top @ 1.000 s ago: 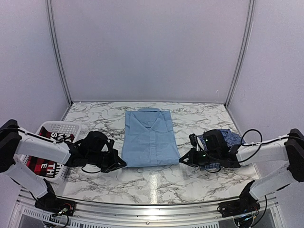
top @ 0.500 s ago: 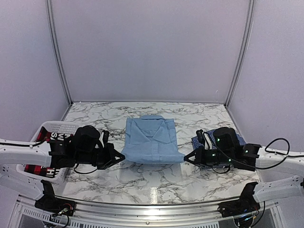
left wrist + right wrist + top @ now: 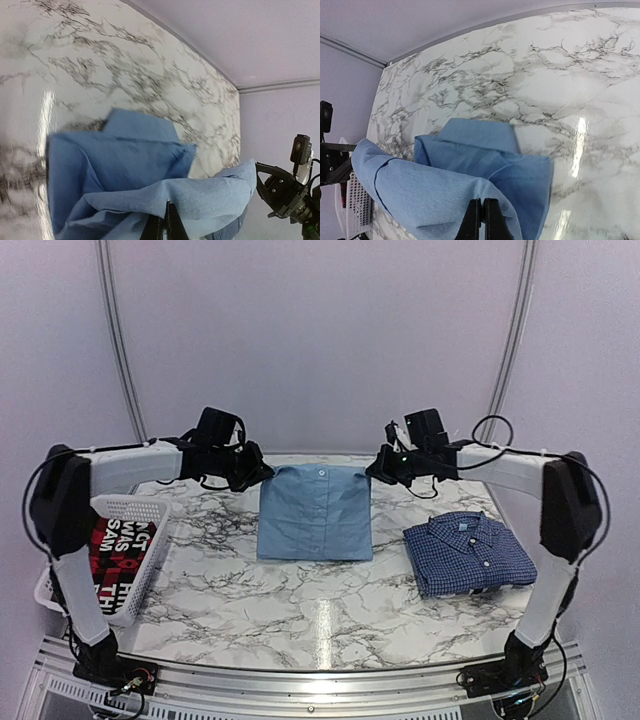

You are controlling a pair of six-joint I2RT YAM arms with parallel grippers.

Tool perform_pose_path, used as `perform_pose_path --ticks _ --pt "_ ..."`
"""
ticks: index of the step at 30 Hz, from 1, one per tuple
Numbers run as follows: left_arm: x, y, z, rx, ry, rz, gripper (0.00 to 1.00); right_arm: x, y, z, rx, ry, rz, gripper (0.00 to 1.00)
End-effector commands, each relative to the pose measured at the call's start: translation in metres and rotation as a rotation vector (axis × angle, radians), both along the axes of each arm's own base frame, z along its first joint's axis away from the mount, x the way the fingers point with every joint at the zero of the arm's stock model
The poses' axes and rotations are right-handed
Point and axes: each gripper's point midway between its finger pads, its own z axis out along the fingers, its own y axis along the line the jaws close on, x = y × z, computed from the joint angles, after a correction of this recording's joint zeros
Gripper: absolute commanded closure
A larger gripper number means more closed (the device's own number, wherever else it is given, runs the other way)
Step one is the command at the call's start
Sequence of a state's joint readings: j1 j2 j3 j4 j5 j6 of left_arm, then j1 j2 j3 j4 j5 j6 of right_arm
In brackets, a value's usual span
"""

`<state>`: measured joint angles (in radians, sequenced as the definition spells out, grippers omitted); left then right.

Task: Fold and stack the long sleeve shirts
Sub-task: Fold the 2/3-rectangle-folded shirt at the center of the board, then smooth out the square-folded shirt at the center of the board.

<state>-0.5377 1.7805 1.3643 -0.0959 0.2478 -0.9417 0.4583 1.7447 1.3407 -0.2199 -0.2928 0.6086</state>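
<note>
Overhead only, checked shirt (image 3: pixel 468 552), up close, both jaws clamped on light blue shirt (image 3: pixel 435 195).

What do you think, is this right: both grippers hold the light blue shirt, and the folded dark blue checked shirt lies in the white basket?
Not quite. The top external view shows the folded dark blue checked shirt on the marble table, right of the light blue shirt, not in the white basket. The left gripper and right gripper do both hold the light blue shirt.
</note>
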Motion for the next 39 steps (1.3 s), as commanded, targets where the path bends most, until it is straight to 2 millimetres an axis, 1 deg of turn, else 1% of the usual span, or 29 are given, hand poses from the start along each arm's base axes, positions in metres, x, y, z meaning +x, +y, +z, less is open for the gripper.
perform_pose_path --ticks 1,2,4,7,8,9,10,12,14,16,17,18,20,21,22,23,25,27,28,31,33,35,38,39 --pt "0.054 0.004 -0.081 0.041 0.119 -0.078 1.00 0.072 0.002 -0.069 -0.034 0.056 0.054 1.00" --pt "0.068 0.008 -0.089 0.038 0.120 -0.071 1.00 0.087 0.000 -0.079 -0.024 0.071 0.052 1.00" --pt "0.084 0.010 -0.103 0.031 0.131 -0.067 1.00 0.108 -0.001 -0.089 -0.017 0.078 0.043 1.00" --pt "0.099 0.009 -0.110 0.002 0.138 -0.075 1.00 0.125 -0.009 -0.095 -0.034 0.076 0.013 0.99" --pt "0.103 0.012 -0.111 0.007 0.137 -0.068 0.99 0.128 -0.012 -0.094 -0.045 0.069 0.004 0.93" --pt "0.105 0.016 -0.110 0.013 0.132 -0.058 0.89 0.132 -0.015 -0.090 -0.056 0.056 -0.005 0.87" --pt "0.106 0.020 -0.107 0.025 0.120 -0.049 0.77 0.133 -0.018 -0.085 -0.076 0.040 -0.016 0.81" --pt "0.106 0.027 -0.096 0.050 0.088 -0.035 0.71 0.132 -0.023 -0.075 -0.103 0.011 -0.019 0.69" --pt "0.105 0.039 -0.083 0.089 0.048 0.000 0.58 0.127 -0.028 -0.065 -0.125 -0.013 -0.024 0.60" --pt "0.097 0.051 -0.073 0.132 0.019 0.029 0.55 0.120 -0.033 -0.057 -0.150 -0.034 -0.026 0.54" --pt "0.091 0.053 -0.071 0.141 0.017 0.029 0.54 0.114 -0.032 -0.054 -0.155 -0.045 -0.022 0.55" --pt "0.086 0.055 -0.071 0.148 0.018 0.026 0.54 0.108 -0.032 -0.052 -0.161 -0.056 -0.017 0.57" --pt "0.074 0.053 -0.072 0.154 0.022 -0.001 0.56 0.096 -0.026 -0.049 -0.161 -0.070 0.008 0.59" --pt "0.070 0.051 -0.074 0.152 0.028 -0.016 0.58 0.091 -0.018 -0.048 -0.156 -0.080 0.030 0.61" --pt "0.066 0.047 -0.077 0.148 0.035 -0.030 0.60 0.089 -0.012 -0.048 -0.154 -0.090 0.045 0.67" --pt "0.064 0.042 -0.078 0.141 0.039 -0.048 0.63 0.089 -0.007 -0.046 -0.153 -0.101 0.056 0.72" --pt "0.062 0.027 -0.078 0.125 0.039 -0.086 0.68 0.092 0.008 -0.048 -0.136 -0.107 0.096 0.77" --pt "0.059 0.009 -0.083 0.114 0.047 -0.123 0.71 0.093 0.025 -0.056 -0.116 -0.100 0.137 0.82" --pt "0.058 0.001 -0.085 0.109 0.051 -0.136 0.73 0.092 0.035 -0.054 -0.104 -0.108 0.157 0.83" --pt "0.054 -0.016 -0.100 0.106 0.081 -0.155 0.79 0.089 0.065 -0.068 -0.060 -0.088 0.216 0.83" --pt "0.052 -0.018 -0.113 0.115 0.104 -0.150 0.82 0.089 0.078 -0.077 -0.031 -0.075 0.233 0.83" --pt "0.050 -0.016 -0.126 0.124 0.132 -0.137 0.90 0.092 0.090 -0.087 0.001 -0.062 0.249 0.83" --pt "0.042 -0.001 -0.142 0.159 0.164 -0.103 0.95 0.099 0.105 -0.107 0.023 -0.032 0.277 0.84" --pt "0.037 0.008 -0.150 0.177 0.181 -0.088 0.96 0.102 0.111 -0.108 0.031 -0.038 0.285 0.84"
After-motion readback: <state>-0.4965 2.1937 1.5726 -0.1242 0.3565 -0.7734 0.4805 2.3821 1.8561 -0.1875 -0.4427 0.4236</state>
